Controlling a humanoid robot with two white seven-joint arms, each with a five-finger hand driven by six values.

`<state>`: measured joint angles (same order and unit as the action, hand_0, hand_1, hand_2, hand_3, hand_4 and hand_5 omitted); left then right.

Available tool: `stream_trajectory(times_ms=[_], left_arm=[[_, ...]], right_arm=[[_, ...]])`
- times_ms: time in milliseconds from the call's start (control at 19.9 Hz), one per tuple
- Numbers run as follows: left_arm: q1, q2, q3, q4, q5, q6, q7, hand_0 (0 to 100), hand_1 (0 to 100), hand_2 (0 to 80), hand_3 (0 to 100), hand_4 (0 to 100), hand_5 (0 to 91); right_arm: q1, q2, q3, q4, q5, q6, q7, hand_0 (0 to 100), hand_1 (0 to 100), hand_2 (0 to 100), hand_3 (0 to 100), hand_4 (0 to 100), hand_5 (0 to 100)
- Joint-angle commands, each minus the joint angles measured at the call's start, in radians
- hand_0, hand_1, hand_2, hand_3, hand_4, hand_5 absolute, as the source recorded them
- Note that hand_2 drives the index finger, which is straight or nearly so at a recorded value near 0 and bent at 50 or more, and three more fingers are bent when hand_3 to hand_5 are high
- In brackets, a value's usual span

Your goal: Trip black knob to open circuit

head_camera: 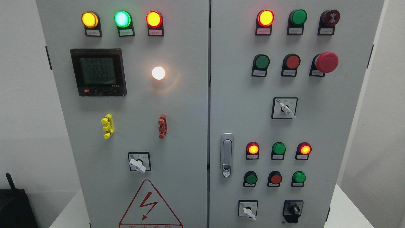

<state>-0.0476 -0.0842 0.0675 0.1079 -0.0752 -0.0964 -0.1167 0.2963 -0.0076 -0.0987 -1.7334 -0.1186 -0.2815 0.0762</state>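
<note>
I can't see my hands (so I can't tell their state), but the black knob [294, 210] looks hard and small; I'd pinch its raised middle bar.

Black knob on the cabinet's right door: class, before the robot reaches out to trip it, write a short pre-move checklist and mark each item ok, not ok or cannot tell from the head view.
1. Black knob in view, bottom right of the right door: ok.
2. Nothing covering the knob: ok.
3. Knob's current position readable: cannot tell; its pointer seems to aim down, but the markings are too small.
4. Either robot hand in view and ready: not ok, neither shows.
5. Nearest neighbour, the white selector to its left, set apart from the knob: ok.
6. Circuit live: cannot tell, though red lamps glow above.
</note>
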Motion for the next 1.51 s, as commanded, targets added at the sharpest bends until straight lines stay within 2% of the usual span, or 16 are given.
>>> stream_trajectory(times_ms=[0, 401, 1154, 1455], left_arm=[[0.000, 0.000, 0.000, -0.027, 0.000, 0.000, 0.000, 12, 39, 0.0, 0, 0, 0.0], [0.000, 0.000, 0.000, -0.025, 0.000, 0.000, 0.000, 12, 39, 0.0, 0, 0, 0.0], [0.000, 0.000, 0.000, -0.025, 0.000, 0.000, 0.000, 12, 39, 0.0, 0, 0, 0.0], [0.000, 0.000, 0.000, -0.025, 0.000, 0.000, 0.000, 12, 39, 0.0, 0, 0, 0.0]], right_arm=[[-0.060, 0.067, -0.061, -0.071, 0.005, 0.004, 0.008, 0, 19, 0, 90, 82, 72], [-0.098, 0.069, -0.055, -0.080, 0.004, 0.047, 0.008, 0, 19, 0, 92, 84, 74], [-0.152, 0.078, 0.016, -0.081, 0.010, 0.105, 0.008, 0, 18, 0, 92, 85, 75], [-0.172, 0.078, 0.025, -0.080, 0.010, 0.136, 0.010, 0, 18, 0, 92, 85, 75]])
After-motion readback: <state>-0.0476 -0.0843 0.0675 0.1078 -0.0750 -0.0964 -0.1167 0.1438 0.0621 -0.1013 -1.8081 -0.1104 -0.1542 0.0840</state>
